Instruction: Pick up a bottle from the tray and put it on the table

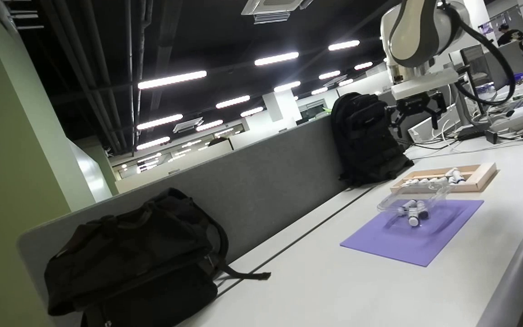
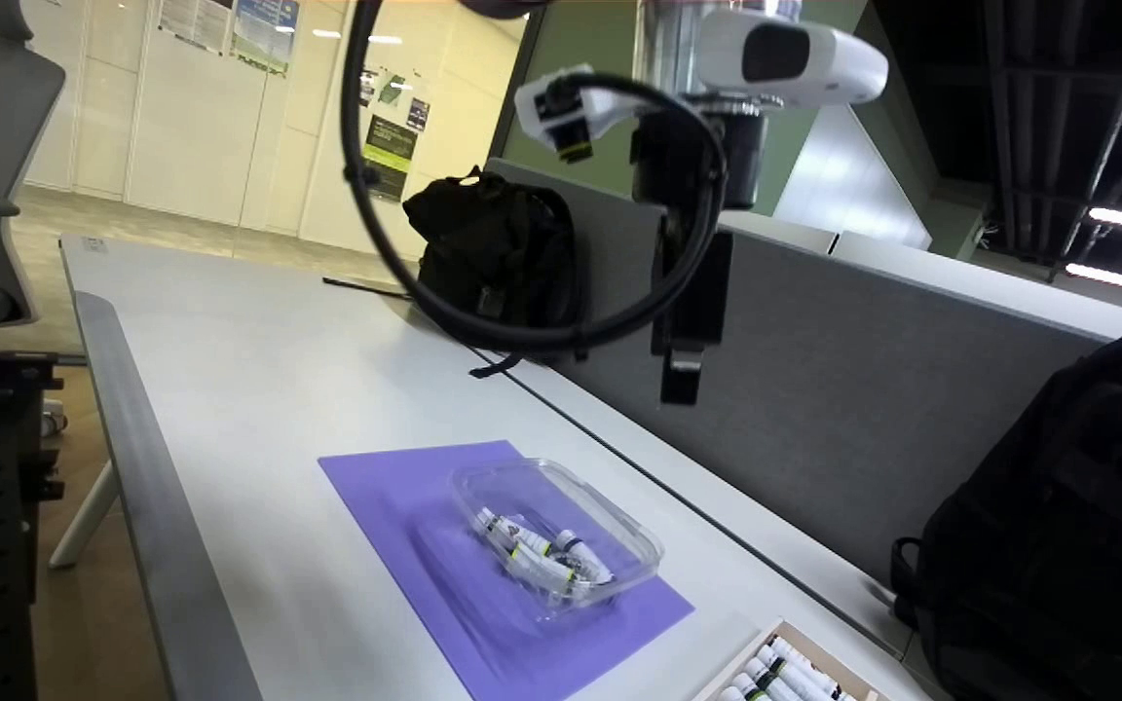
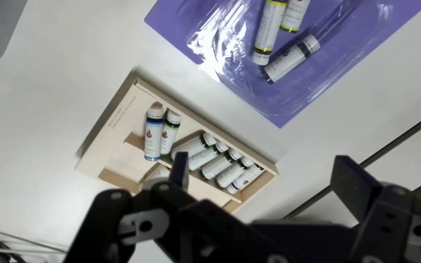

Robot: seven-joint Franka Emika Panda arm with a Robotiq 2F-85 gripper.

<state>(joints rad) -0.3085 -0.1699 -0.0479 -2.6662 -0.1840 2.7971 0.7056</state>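
Observation:
The light tan tray (image 3: 102,137) lies on the white table (image 3: 68,73) and holds several white-labelled bottles. It also shows in both exterior views (image 1: 484,176) (image 2: 741,660), cut off at the bottom edge in one of them. In the wrist view a blue-banded bottle (image 3: 153,140) and a green-banded bottle (image 3: 169,135) lean across the tray's divider. Several more bottles (image 3: 216,166) lie side by side in one compartment. An orange-banded bottle (image 3: 158,172) is partly hidden by my left finger. My gripper (image 3: 261,159) is open and empty, high above the table in both exterior views (image 1: 417,127) (image 2: 680,385).
A purple mat (image 1: 375,240) lies beside the tray, with a clear plastic box (image 2: 658,550) on it holding several bottles (image 2: 542,555). A grey partition (image 1: 266,186) runs along the back. Two black backpacks (image 1: 139,259) (image 1: 366,136) lean there. Cables (image 1: 443,141) lie beyond the tray.

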